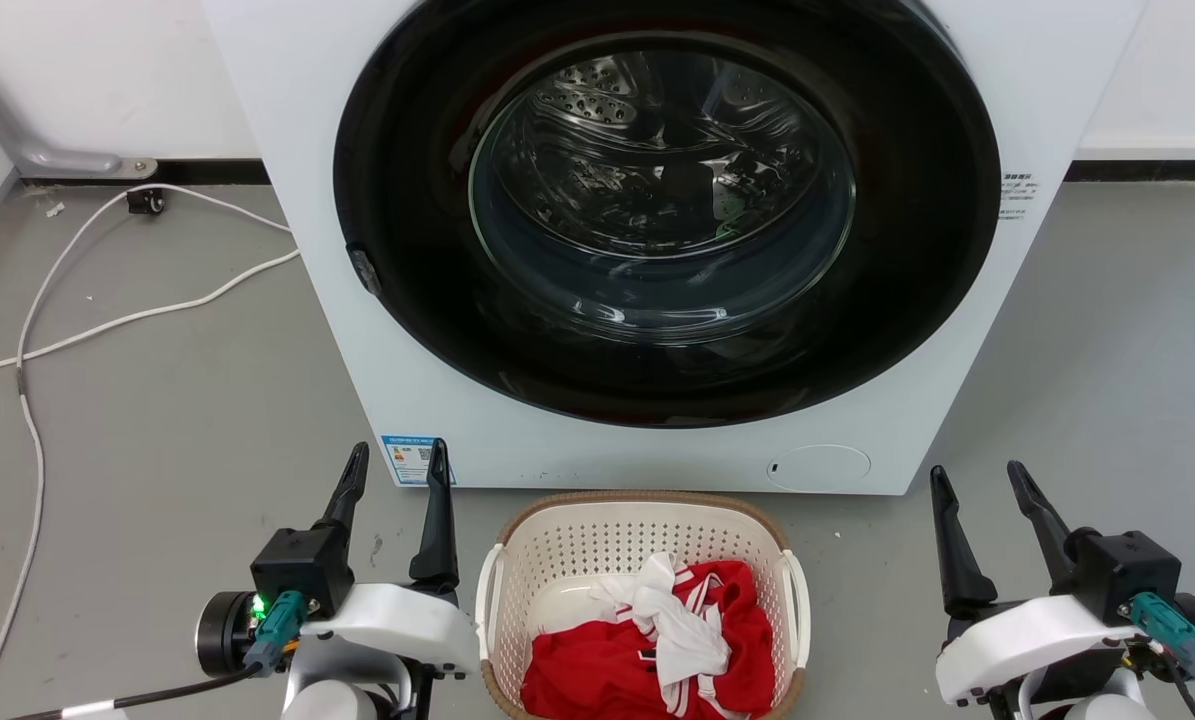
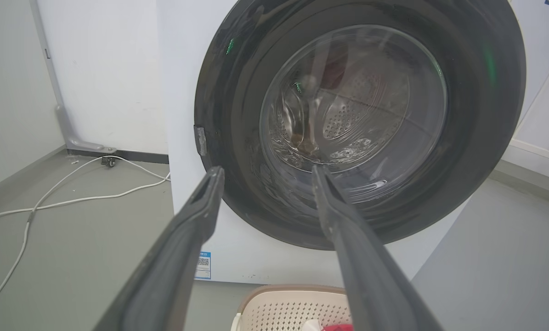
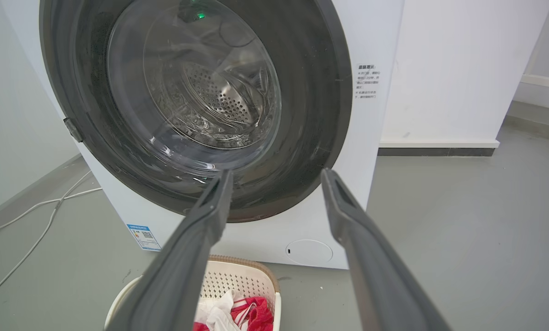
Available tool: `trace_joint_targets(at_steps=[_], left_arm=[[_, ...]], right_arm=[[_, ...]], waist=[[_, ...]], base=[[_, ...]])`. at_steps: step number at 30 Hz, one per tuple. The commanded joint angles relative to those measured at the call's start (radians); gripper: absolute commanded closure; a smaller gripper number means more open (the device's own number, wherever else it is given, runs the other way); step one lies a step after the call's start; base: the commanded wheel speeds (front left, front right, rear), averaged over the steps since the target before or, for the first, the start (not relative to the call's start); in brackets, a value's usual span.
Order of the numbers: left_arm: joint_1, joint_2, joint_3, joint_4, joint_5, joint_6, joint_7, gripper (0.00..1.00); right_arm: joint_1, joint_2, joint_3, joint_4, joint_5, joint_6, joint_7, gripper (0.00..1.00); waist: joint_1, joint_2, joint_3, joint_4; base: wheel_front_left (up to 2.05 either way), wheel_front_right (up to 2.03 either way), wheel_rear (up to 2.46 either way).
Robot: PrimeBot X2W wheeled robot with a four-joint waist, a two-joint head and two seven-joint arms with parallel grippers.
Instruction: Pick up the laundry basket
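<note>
Smooth grey floor (image 1: 137, 420) — thin white cables (image 1: 147, 315) trail across it at left. Plain white wall (image 1: 87, 70) behind, black skirting strip (image 1: 207, 172) at its foot. White front-loading washing machine (image 1: 657, 230), round dark glass door, stands on the floor.

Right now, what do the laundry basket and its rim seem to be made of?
The laundry basket: probably moulded plastic, cream, matte; its walls show even rows of holes. The rim: brown, woven-looking; real wicker or imitation, I cannot tell.
</note>
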Motion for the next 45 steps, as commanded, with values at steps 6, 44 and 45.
trace_joint_targets(at_steps=[6,44,45], left_arm=[[-0.016,0.002,-0.007,0.01,0.057,0.011,-0.02,0.0],[-0.027,0.001,-0.014,0.054,0.093,0.029,-0.04,0.0],[-0.029,0.001,-0.014,0.062,0.091,0.028,-0.04,0.0]], right_arm=[[0.006,0.002,-0.001,-0.007,-0.066,0.0,-0.011,0.0],[-0.009,0.003,0.006,0.012,-0.097,0.0,0.009,0.0],[-0.012,0.003,0.008,0.019,-0.092,0.0,0.008,0.0]], waist=[[0.0,0.0,-0.001,0.003],[0.0,0.0,0.06,0.005],[0.0,0.0,0.072,0.004]], base=[[0.0,0.0,0.0],[0.0,0.0,0.0],[0.0,0.0,0.0]])
